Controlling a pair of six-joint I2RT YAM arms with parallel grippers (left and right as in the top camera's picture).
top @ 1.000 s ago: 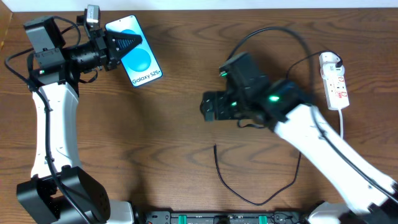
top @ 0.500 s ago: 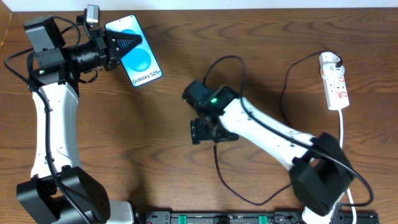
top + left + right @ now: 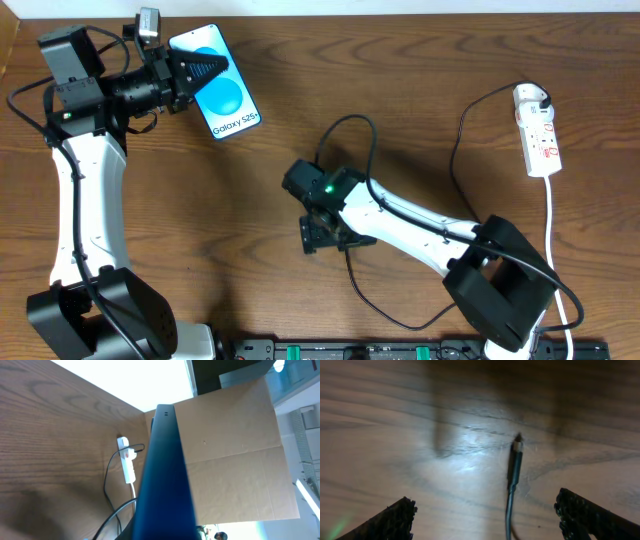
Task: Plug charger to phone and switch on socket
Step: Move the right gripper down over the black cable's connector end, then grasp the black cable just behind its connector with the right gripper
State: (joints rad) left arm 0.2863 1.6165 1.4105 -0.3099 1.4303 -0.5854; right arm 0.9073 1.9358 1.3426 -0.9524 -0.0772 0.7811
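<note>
The phone (image 3: pixel 218 85), blue screen with "Galaxy S25+" text, is at the far left, held in my left gripper (image 3: pixel 207 69), which is shut on it. In the left wrist view the phone (image 3: pixel 164 475) shows edge-on, running out from between the jaws. The charger's thin black cable (image 3: pixel 352 280) loops along the table's front. Its plug tip (image 3: pixel 516 449) lies on the wood ahead of my right gripper (image 3: pixel 490 520), between its two wide-apart fingers. That gripper (image 3: pixel 322 235) hovers low over the plug end, open and empty. The white socket (image 3: pixel 538 132) lies at the far right with the adapter (image 3: pixel 530 97) in it.
The socket (image 3: pixel 127 457) and its cord also show in the left wrist view, beside a cardboard box (image 3: pixel 235 450) beyond the table. The right arm's thicker black cable (image 3: pixel 345 125) arches over the table's middle. A black rail (image 3: pixel 350 350) runs along the front edge.
My right arm has swung left and toward the front edge, bringing its gripper down over the charger's plug end. The left arm and the phone have not moved.
</note>
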